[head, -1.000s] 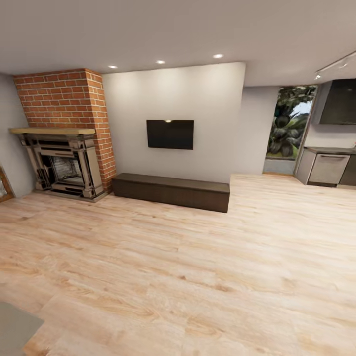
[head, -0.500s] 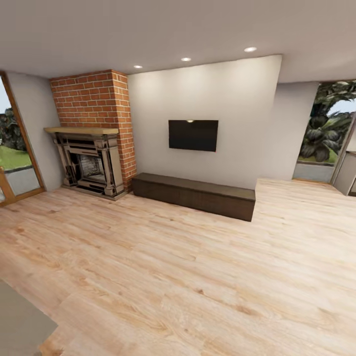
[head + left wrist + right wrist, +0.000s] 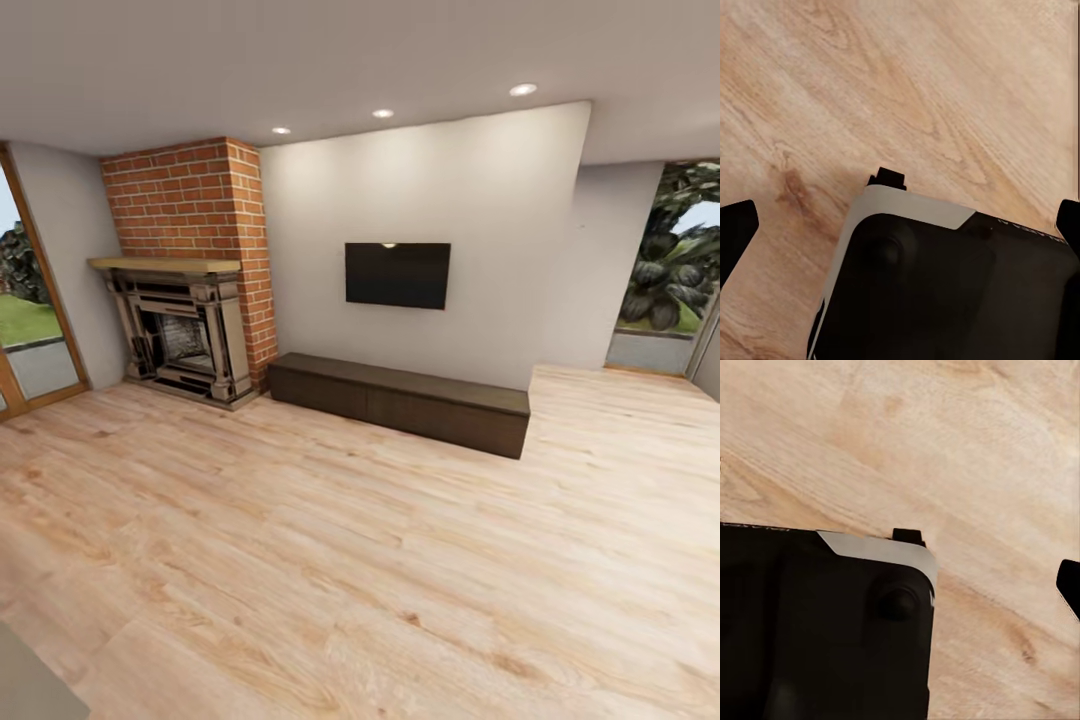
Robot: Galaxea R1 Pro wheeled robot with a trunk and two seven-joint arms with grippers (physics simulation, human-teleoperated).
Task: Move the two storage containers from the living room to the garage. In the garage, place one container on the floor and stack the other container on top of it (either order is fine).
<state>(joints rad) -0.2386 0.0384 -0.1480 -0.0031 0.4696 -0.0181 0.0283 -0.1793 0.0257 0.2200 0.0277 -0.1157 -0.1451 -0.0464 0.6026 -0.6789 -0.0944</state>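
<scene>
While you scan the living room's light wood-plank floor [image 3: 380,560], no red-orange storage container is in sight (location unknown). Sweep past the brick-and-stone fireplace [image 3: 185,335] and long dark low cabinet [image 3: 400,400]. Both grippers, left [image 3: 900,225] and right, hang spread and empty.

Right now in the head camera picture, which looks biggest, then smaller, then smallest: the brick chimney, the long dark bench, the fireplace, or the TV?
1. Brick chimney
2. Long dark bench; close to the chimney, so unsure
3. Fireplace
4. TV, smallest
</scene>
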